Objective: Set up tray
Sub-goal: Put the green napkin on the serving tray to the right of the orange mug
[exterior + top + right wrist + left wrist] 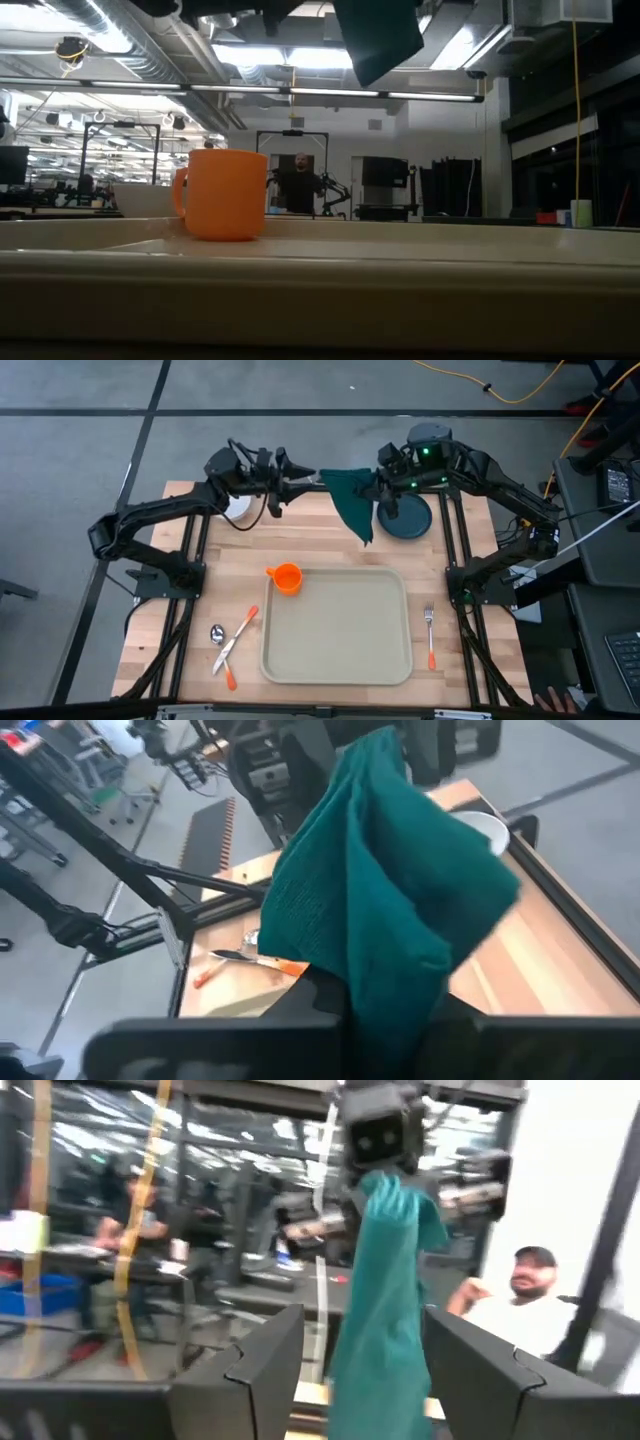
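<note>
High view: a wooden surface (320, 535) is seen from above, and the largest thing on it is the tray (338, 626), which lies flat at the near middle and has an orange cup inside it. A green cloth (350, 495) is held up in the air over the far edge of the surface, between the two arms. A dark round plate (408, 520) rests near the far right corner, partly under the right arm, and a white bowl (238, 508) is partly hidden under the left arm. The orange cup (286, 577) stands just inside the far left corner of the tray. A fork (430, 635) lies to the right of the tray, a knife (238, 638) and a spoon (221, 650) to its left.

The cloth is pinched by the right claw (378, 484), whose fingers are closed on its top edge. The left claw (312, 482) is at the cloth's other side; in the left wrist view its fingers (262, 1370) are seen spread wide with the cloth hanging between them, not gripped.

As a judgement, little of the setting-up is done: the cup is on the tray, but the plate, cutlery and cloth all remain to be placed on the tray.
</note>
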Robot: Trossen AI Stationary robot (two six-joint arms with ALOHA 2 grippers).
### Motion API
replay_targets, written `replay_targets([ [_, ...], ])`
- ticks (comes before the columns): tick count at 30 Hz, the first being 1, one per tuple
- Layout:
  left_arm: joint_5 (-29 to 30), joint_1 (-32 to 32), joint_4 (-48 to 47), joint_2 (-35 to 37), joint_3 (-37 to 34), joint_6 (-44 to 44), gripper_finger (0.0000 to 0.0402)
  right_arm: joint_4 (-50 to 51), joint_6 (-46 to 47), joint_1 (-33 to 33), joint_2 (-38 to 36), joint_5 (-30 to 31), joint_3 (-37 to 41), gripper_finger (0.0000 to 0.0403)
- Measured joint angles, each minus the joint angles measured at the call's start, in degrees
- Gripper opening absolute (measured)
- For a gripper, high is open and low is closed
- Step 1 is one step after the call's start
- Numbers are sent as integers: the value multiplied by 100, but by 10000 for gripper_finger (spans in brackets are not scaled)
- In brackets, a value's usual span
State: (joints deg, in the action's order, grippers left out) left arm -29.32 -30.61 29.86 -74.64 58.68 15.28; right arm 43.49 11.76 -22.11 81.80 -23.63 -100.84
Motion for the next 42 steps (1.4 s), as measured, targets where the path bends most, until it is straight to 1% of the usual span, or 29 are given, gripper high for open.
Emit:
replay_targets([
  [8, -465, 22, 62, -377, 314, 198, 193, -105, 43, 11, 0, -65, 0, 12],
  [12, -579, 22, 395, -549, 403, 412, 192, -133, 114, 11, 0, -168, 0, 12],
  [15, -580, 23, 607, -631, 411, 498, 192, -242, 145, 11, 0, -212, 0, 12],
  [21, -571, 24, 697, -655, 408, 531, 192, -263, 164, 26, 0, -320, 0, 12],
  [26, -566, 75, 1182, -653, 406, 682, 192, -314, 168, 68, 0, -339, 0, 12],
  [35, -506, 261, 1265, -653, 411, 814, 191, -359, 171, 74, 0, -373, 0, 12],
  [42, -477, 433, 1215, -774, 689, 770, 191, -365, 172, 141, 0, -455, 0, 12],
])
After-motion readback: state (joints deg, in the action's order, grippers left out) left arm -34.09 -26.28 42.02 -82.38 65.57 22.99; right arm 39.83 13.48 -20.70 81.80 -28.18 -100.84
